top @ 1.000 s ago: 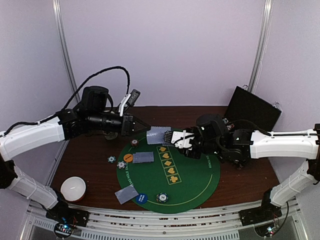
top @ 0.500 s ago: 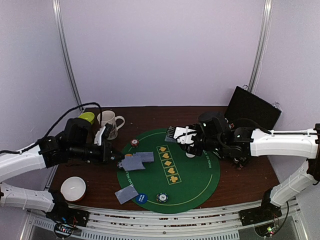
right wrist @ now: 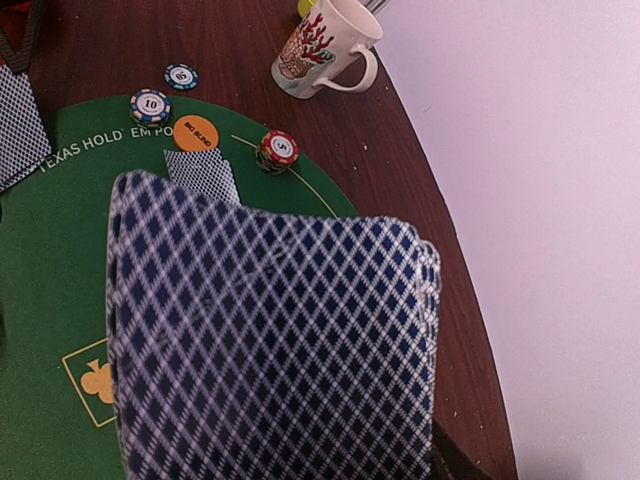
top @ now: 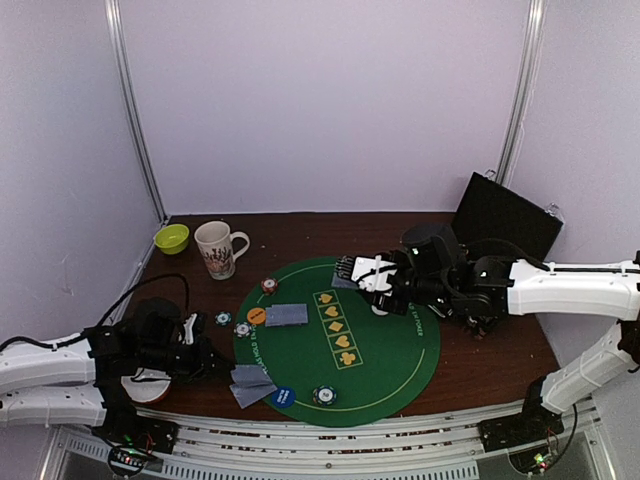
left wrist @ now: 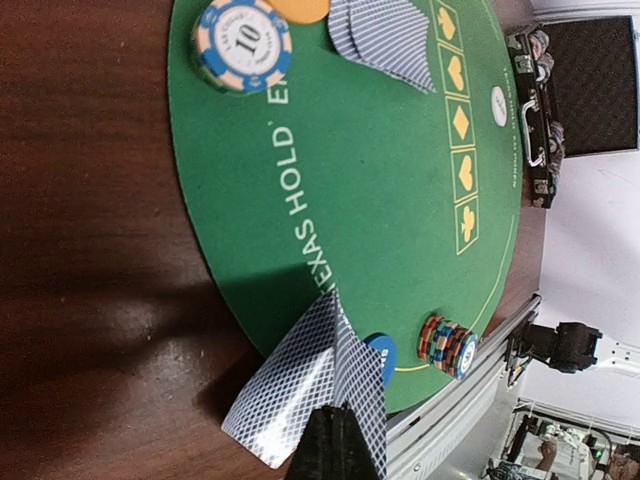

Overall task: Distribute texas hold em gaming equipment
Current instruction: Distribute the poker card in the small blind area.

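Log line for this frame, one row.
left hand: shut on card, near-left edge of mat | right hand: shut on deck, over far mat edge

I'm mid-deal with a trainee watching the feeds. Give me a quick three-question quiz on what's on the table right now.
1. True or false: the right pincer is shut on a deck of cards.
2. What colour is the BIG BLIND button? A white, B orange, C blue.
3. Which number is printed on the blue-striped chip lying at the edge of the green mat, beside that button?

Key: 1 true; 2 B; 3 the number 10.
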